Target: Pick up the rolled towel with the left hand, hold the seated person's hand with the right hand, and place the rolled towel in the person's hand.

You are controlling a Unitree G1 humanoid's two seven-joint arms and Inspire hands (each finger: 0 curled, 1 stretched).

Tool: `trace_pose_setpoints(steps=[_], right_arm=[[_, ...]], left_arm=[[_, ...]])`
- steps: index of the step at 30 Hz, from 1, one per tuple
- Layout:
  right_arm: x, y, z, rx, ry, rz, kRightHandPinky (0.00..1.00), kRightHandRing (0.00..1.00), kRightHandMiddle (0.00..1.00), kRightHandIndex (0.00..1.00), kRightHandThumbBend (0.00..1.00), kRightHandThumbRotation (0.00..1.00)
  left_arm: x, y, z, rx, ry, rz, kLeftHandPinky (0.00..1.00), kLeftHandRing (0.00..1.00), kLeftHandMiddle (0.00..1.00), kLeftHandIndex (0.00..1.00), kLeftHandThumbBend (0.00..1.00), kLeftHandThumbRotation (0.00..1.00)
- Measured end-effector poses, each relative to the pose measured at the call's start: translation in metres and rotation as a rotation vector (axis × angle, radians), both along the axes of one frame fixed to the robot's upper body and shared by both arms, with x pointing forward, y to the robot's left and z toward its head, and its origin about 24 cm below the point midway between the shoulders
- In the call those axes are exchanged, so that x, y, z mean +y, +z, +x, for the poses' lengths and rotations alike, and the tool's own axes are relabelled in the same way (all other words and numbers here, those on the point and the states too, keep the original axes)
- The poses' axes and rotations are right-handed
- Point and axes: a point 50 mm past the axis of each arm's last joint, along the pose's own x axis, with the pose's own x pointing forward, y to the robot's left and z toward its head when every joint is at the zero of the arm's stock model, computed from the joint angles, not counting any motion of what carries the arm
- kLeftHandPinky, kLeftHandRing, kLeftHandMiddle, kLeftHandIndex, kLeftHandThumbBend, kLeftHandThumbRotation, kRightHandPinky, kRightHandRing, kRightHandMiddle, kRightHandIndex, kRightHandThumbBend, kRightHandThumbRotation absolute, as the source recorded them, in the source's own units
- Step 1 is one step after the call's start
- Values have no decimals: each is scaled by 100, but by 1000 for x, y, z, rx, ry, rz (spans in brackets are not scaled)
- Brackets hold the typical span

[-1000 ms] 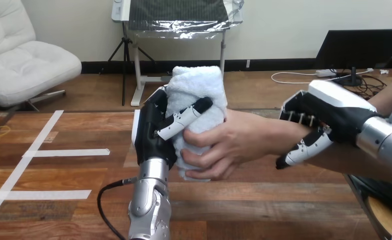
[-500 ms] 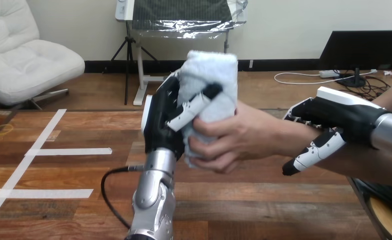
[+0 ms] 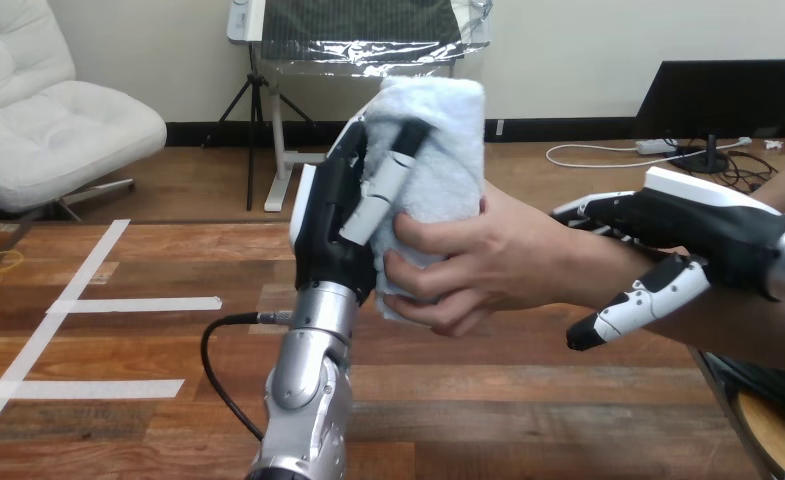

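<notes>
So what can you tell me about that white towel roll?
The rolled towel is white, fluffy cloth in a thick roll, held roughly upright above the table. The robot's left hand is opening to let go of it, the thumb still across its front; the person's hand wraps its lower part from the right.

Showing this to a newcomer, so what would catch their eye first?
A white rolled towel is held upright at the centre by the person's hand, wrapped round its lower part, as the left hand lets go. At the right, the right hand lies over the person's wrist.
</notes>
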Motion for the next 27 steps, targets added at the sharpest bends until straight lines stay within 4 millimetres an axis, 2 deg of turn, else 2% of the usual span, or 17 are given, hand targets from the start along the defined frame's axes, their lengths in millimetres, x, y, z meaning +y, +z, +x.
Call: trace_pose_setpoints(steps=[2, 4, 8, 16, 22, 27], right_arm=[[-2, -1, -2, -2, 6, 17, 80, 91, 93, 92, 100, 42], [-4, -2, -5, -5, 9, 30, 79, 90, 92, 92, 100, 52], [-7, -5, -9, -24, 9, 40, 77, 89, 90, 91, 100, 63], [-10, -15, -18, -103, -9, 67, 72, 83, 86, 87, 96, 91], [-9, -23, -24, -168, -28, 117, 70, 81, 84, 86, 88, 98], [-5, -28, -28, -220, -38, 164, 70, 81, 84, 86, 85, 99]], left_arm=[[2, 1, -2, -9, 10, -4, 100, 94, 87, 80, 64, 94], [3, 1, -3, -15, 18, -5, 100, 95, 88, 81, 65, 93], [7, 2, -6, -27, 33, -4, 100, 96, 89, 82, 64, 94], [18, 3, -12, -57, 60, 26, 100, 95, 89, 80, 56, 99], [29, 4, -16, -73, 81, 47, 100, 92, 87, 79, 59, 100], [37, 5, -21, -92, 101, 68, 100, 91, 87, 79, 63, 98]])
